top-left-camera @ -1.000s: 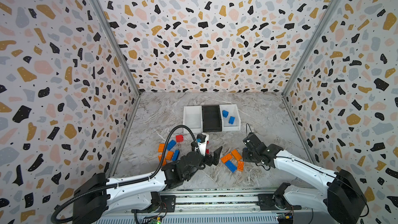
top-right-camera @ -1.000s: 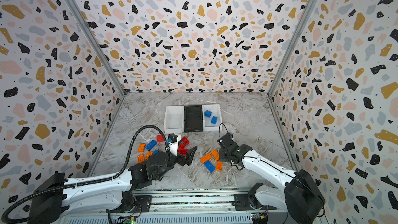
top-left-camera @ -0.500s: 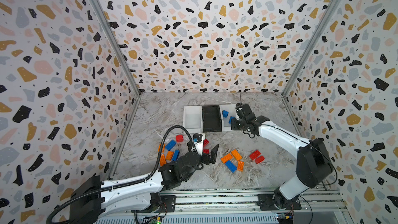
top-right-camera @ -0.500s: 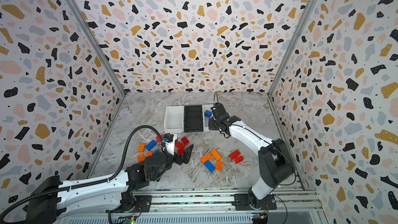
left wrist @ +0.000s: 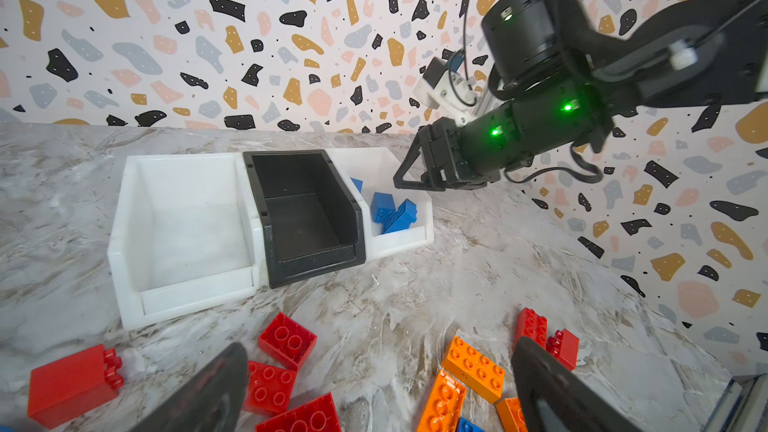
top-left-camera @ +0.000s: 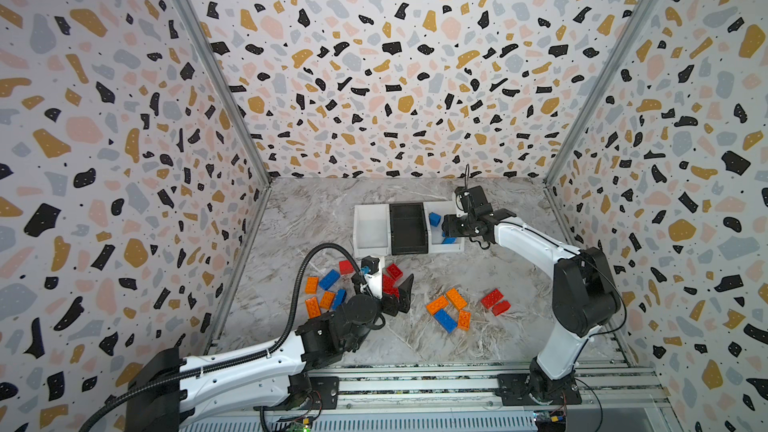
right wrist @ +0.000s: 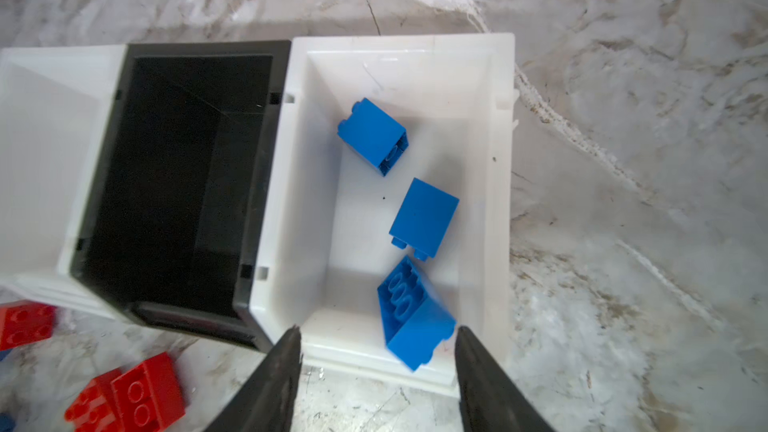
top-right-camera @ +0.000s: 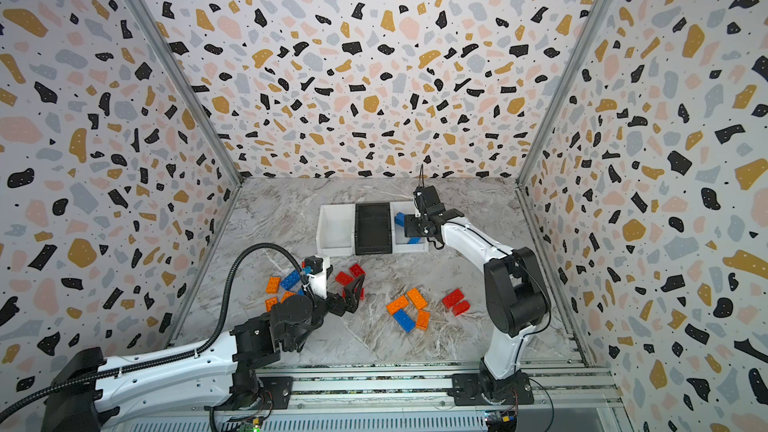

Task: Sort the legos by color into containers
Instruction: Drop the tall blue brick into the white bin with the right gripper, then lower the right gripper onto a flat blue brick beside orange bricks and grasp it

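Three containers stand in a row: a white bin [top-left-camera: 370, 230], a black bin [top-left-camera: 408, 228] and a white bin [top-left-camera: 451, 248]. My right gripper [right wrist: 377, 331] hangs open above the right white bin [right wrist: 498, 184]. Three blue legos lie in it, and the nearest one [right wrist: 415, 317] is tilted between my fingers, touching neither. My left gripper [left wrist: 378, 351] is open high over the table, with red legos [left wrist: 286, 338] by one finger and orange legos [left wrist: 473, 361] by the other. The black bin [left wrist: 307, 209] and the left white bin [left wrist: 183, 222] hold nothing.
Loose bricks lie in three groups on the marble table: red, blue and orange [top-left-camera: 328, 284] at the left, orange and blue [top-left-camera: 449, 309] in the middle, and two red [top-left-camera: 496, 303] at the right. Terrazzo walls enclose three sides.
My right gripper moved from the middle group of bricks to the right white bin and opened. A third blue brick is now in that bin. The left gripper shifted slightly over the red bricks.
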Controlling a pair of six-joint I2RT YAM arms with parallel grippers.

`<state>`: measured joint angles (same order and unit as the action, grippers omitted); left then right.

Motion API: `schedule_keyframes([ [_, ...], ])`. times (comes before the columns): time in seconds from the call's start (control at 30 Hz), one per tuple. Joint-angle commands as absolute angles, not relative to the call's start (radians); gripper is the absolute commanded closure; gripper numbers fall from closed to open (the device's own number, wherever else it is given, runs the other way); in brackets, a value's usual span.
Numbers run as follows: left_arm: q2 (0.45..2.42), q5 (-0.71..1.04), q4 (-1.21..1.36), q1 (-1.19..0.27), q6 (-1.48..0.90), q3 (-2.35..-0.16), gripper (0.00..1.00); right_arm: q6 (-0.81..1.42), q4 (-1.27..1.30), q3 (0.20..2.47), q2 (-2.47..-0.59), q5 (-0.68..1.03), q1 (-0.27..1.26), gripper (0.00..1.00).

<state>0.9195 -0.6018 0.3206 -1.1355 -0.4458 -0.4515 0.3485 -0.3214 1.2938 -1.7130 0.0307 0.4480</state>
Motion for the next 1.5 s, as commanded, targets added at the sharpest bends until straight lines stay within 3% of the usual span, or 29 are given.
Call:
schedule_keyframes([
  [0.0,0.956,-0.605,0.367,-1.141,-0.434,-0.477,0.0,0.348,-0.346,1.22,-1.555,0.052,0.48,0.38],
  [0.23,0.974,-0.593,0.394,-1.14,-0.468,-0.464,0.0,0.406,-0.408,0.982,-1.287,0.047,0.643,0.34],
  [0.57,0.728,-0.673,0.333,-1.14,-0.575,-0.278,0.0,0.576,-0.49,0.712,-1.066,0.021,0.932,0.31],
  [0.87,0.572,-0.692,0.203,-1.14,-0.586,-0.248,0.0,0.546,-0.473,0.679,-1.185,-0.028,0.99,0.32],
  [1.47,0.554,-0.712,0.157,-1.14,-0.587,-0.239,0.0,0.497,-0.41,0.718,-1.378,-0.07,0.99,0.4],
])
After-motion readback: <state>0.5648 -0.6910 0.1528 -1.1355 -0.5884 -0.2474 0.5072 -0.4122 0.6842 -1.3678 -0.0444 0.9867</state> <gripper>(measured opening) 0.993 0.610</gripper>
